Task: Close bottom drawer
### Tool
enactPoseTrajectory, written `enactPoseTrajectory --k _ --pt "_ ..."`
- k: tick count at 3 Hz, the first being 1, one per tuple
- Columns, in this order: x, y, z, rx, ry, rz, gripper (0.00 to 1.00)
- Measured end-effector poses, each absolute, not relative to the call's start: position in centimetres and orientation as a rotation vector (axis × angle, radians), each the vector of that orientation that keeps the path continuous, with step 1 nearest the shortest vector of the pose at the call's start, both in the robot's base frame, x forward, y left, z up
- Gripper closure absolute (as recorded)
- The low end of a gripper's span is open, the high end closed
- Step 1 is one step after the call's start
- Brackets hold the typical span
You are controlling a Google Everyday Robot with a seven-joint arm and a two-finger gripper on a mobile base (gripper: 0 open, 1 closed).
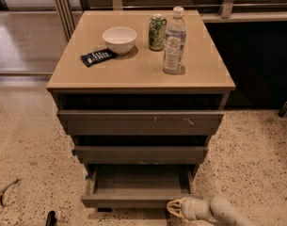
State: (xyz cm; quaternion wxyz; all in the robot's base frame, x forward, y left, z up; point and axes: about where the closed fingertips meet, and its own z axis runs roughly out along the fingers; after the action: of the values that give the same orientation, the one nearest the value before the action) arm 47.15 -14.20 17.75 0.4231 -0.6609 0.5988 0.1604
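The bottom drawer is the lowest of three dark grey-brown drawers in a cabinet. It stands pulled out, its shallow grey box open and empty, its plain flat front facing me. My gripper comes in from the lower right on a pale arm. Its tip is at the right end of the bottom drawer's front, low at the frame's bottom edge. The fingers look close together with nothing between them.
The widest drawer front with white scratches and the mid drawer front sit above. On the tan cabinet top are a white bowl, green can, water bottle and dark packet. Speckled floor surrounds.
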Motion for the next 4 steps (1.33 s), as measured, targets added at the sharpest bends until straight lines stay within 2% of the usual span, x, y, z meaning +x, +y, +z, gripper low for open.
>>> enactPoseTrajectory --k 4 --pt "55.1 -13.2 15.3 -1.644 1.467 0.290 1.00"
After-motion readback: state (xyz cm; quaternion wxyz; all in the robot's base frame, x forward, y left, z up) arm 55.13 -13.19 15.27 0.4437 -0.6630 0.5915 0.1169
